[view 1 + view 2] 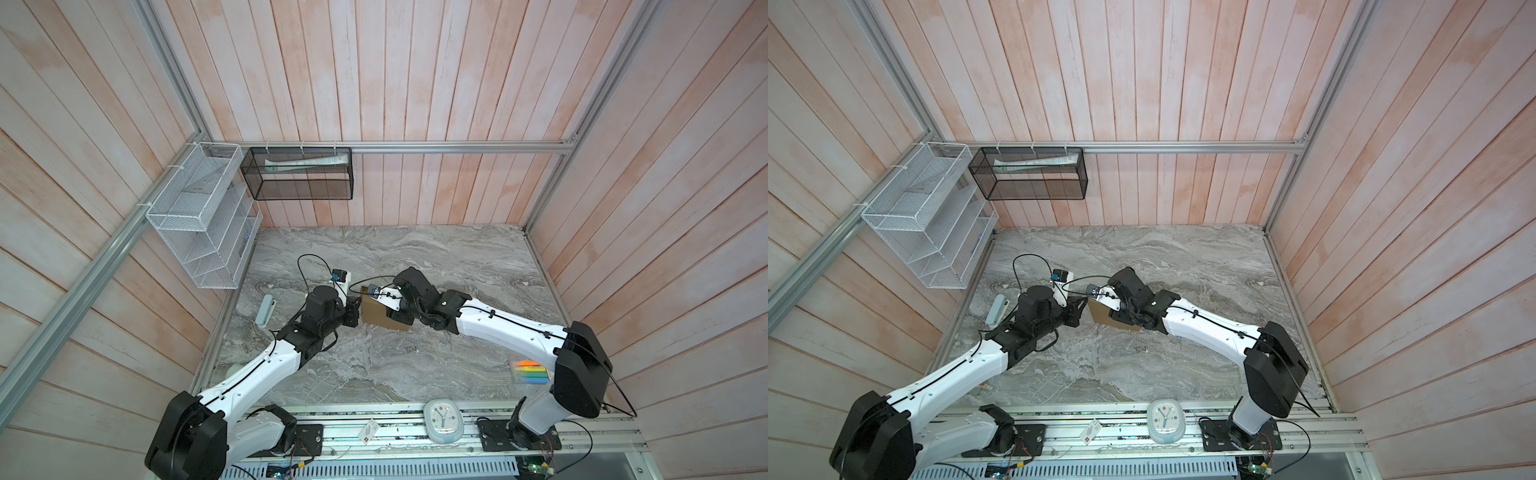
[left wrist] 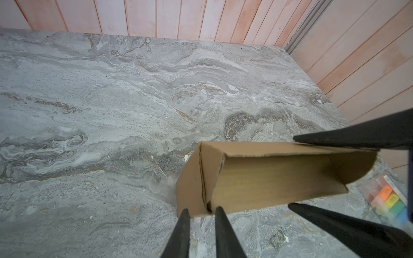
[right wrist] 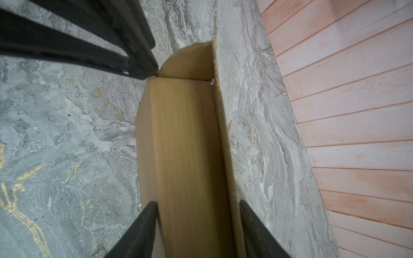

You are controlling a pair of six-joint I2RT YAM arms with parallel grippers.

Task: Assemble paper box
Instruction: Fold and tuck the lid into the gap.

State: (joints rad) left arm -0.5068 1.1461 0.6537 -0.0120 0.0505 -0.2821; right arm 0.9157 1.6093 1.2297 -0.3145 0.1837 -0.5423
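The box (image 1: 376,313) sits mid-table (image 1: 436,257) between the arms, its long axis running from claw to claw. The left claw (image 2: 202,210), jaws slightly apart, is at one end wall's corner. The right claw (image 3: 198,201) straddles the other end across its width; whether it pinches, I cannot tell.

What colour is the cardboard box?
Plain brown, with no print. The box shows best in the left wrist view.
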